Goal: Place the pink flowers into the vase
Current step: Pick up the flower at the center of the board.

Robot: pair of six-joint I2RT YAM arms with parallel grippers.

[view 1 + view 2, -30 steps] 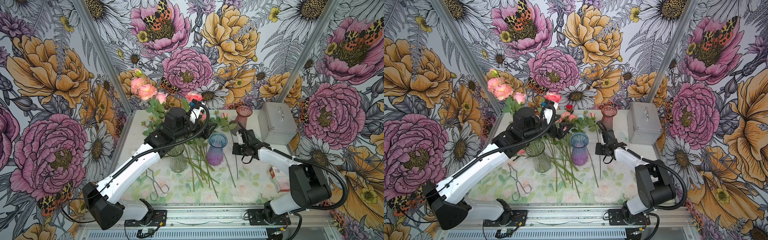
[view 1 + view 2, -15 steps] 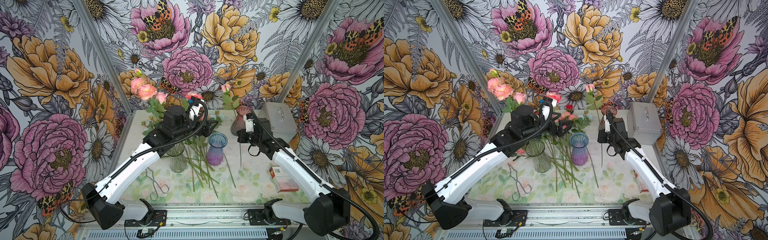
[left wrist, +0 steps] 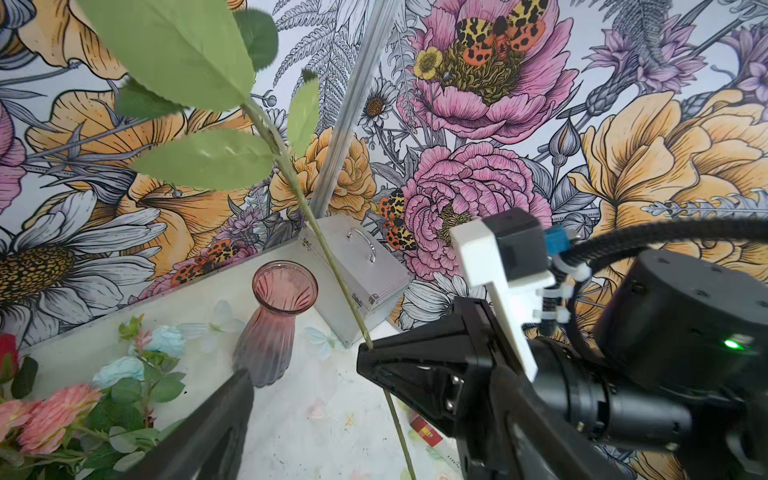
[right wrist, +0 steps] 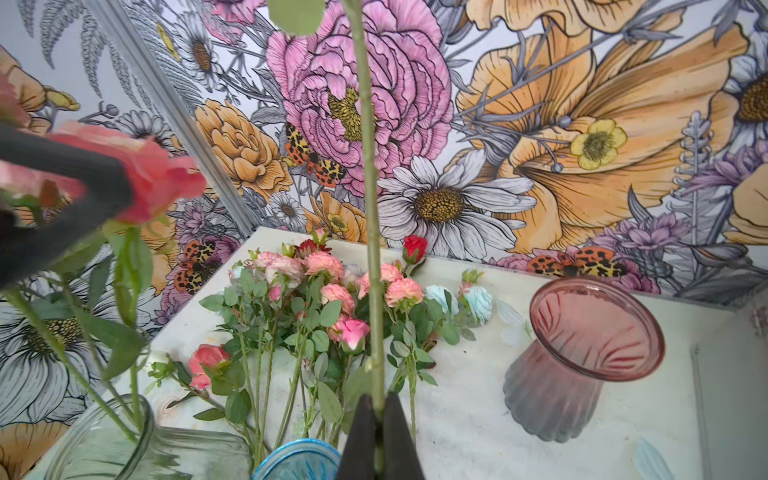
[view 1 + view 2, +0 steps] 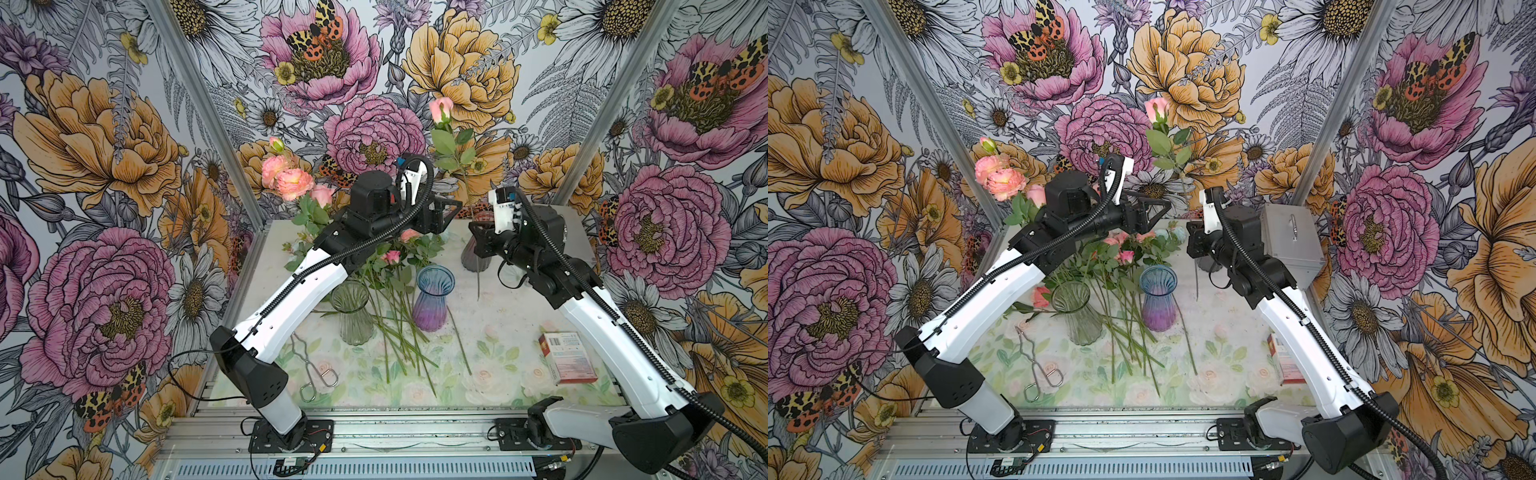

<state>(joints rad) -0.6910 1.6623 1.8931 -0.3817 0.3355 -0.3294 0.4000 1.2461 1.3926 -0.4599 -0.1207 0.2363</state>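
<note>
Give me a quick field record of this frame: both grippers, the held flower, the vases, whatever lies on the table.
right gripper: shut on the stem of a pink rose, held upright above the table
left gripper: open, close to that stem, holding nothing
clear vase: holds pink flowers
blue vase: empty
pink vase: empty
flower pile: pink, red and pale blue blooms lying on the table
other: tongs, silver case, red box
</note>
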